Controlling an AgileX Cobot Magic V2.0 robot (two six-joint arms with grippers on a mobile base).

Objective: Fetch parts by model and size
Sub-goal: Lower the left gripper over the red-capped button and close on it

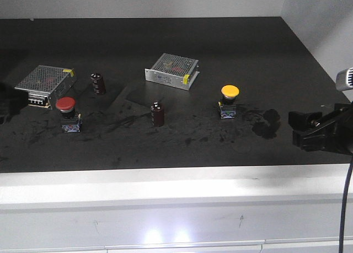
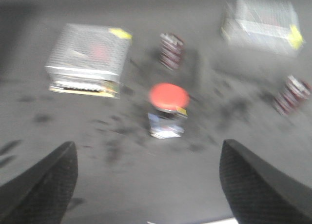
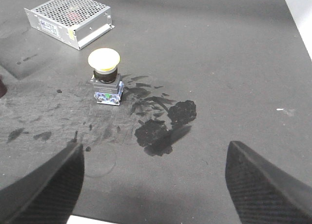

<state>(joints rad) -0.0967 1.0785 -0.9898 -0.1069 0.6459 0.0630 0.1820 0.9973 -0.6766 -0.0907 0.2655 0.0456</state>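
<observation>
The red-capped push-button switch (image 2: pixel 168 107) stands upright on its dark block base ahead of the left gripper (image 2: pixel 148 185), roughly in line with the gap between the jaws, which are spread wide and hold nothing; bare mat lies between the fingertips and the switch. This wrist view is blurred. Ahead and to the left of those jaws sits a silver perforated power-supply box (image 2: pixel 90 58), near the switch but apart from it. A dark brown capacitor (image 2: pixel 170 50) stands straight beyond the switch, and a second capacitor (image 2: pixel 291 94) stands off to the jaws' right. The yellow-capped push-button switch (image 3: pixel 104 75) stands upright ahead of the right gripper (image 3: pixel 153 185), left of the gap's centre; these jaws are likewise wide apart and unloaded. Dark smudges mark the black mat (image 3: pixel 234 48) between jaws and switch. Another power-supply box (image 3: pixel 68 16) lies farther ahead, apart from the switch. Right of these jaws the mat runs open to its far edge by the pale wall. The table's white front edge (image 1: pixel 165 187) runs along the near side, below the right gripper
</observation>
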